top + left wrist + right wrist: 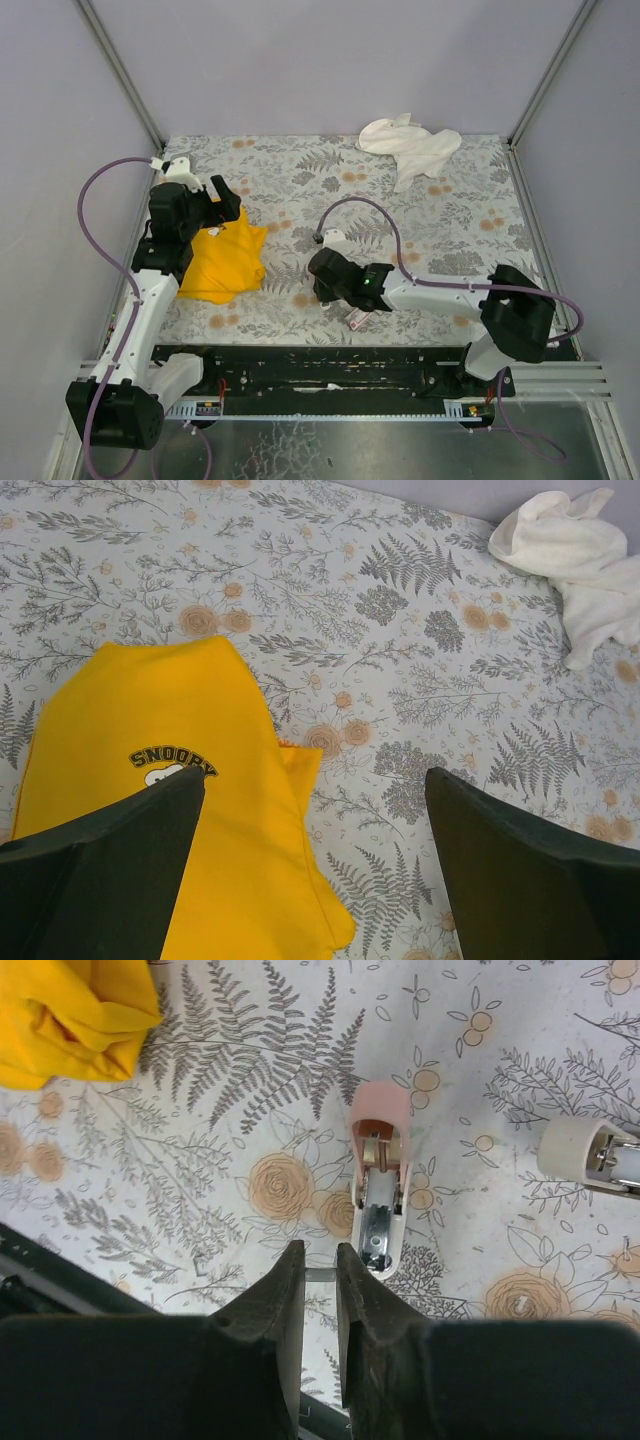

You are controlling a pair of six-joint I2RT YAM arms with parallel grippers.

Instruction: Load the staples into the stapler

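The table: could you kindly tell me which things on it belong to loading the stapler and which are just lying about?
For the job:
pink stapler, lying open
staple strip, pinched in the right end effector

Just lying about:
yellow cloth
pale beige stapler
white cloth

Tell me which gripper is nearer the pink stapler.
Right. The right gripper, pinching a staple strip, sits just short of the stapler and its metal end. The left gripper hangs open by the yellow cloth, far off to the side, with no stapler in its wrist view.
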